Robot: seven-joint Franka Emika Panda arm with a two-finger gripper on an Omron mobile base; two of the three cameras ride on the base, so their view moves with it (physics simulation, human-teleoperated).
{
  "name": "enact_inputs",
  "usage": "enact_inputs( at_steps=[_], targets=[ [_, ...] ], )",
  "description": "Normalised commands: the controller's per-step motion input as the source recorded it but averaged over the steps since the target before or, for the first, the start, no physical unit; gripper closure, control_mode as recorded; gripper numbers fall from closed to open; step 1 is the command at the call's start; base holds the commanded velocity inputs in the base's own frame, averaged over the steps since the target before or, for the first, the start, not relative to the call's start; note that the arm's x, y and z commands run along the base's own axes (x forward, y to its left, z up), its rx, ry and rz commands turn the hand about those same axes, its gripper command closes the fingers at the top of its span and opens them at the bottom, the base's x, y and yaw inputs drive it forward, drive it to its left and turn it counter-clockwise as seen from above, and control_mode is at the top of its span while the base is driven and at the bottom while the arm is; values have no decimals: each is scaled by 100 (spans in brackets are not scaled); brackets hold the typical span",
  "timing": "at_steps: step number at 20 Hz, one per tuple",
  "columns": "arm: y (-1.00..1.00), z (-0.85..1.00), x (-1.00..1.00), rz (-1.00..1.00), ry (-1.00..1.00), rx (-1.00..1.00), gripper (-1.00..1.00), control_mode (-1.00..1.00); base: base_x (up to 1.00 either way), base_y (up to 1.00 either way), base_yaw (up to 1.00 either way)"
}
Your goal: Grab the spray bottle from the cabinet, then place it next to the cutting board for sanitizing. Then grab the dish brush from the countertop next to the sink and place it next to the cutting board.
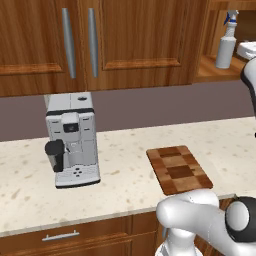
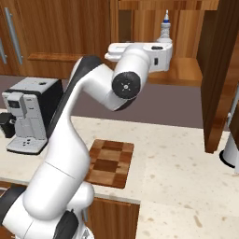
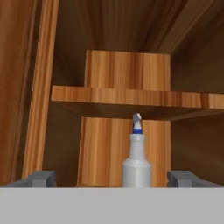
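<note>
Spread wide, both jaws flank one spray bottle (image 3: 137, 162) (upright) under one cabinet (image 3: 105, 26) shelf (image 3: 131, 97)

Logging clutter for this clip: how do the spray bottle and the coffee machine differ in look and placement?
The spray bottle is slim, pale and translucent with a white-and-blue nozzle; the coffee machine is a boxy grey and black block. The spray bottle stands inside the open cabinet, above the work surface; the coffee machine sits on the countertop, left of the cutting board. The bottle looks much the smaller. Both stand upright.
</note>
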Motion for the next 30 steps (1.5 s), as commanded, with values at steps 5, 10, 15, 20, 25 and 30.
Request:
enact_inputs(
  at_steps=[5, 10, 15, 20, 25, 30],
  targets=[
    [-4, 0, 39, 0, 5, 0, -100, -100, 0, 0, 0],
    [-12, 0, 37, 0, 3, 0, -100, -100, 0, 0, 0],
    [-25, 0, 36, 1, 0, 0, -100, -100, 0, 0, 0],
    [-31, 0, 29, 2, 0, 0, -100, -100, 0, 0, 0],
    [-34, 0, 23, 2, 0, 0, -100, -100, 0, 0, 0],
    [-38, 0, 12, 2, 0, 0, -100, -100, 0, 0, 0]
  ],
)
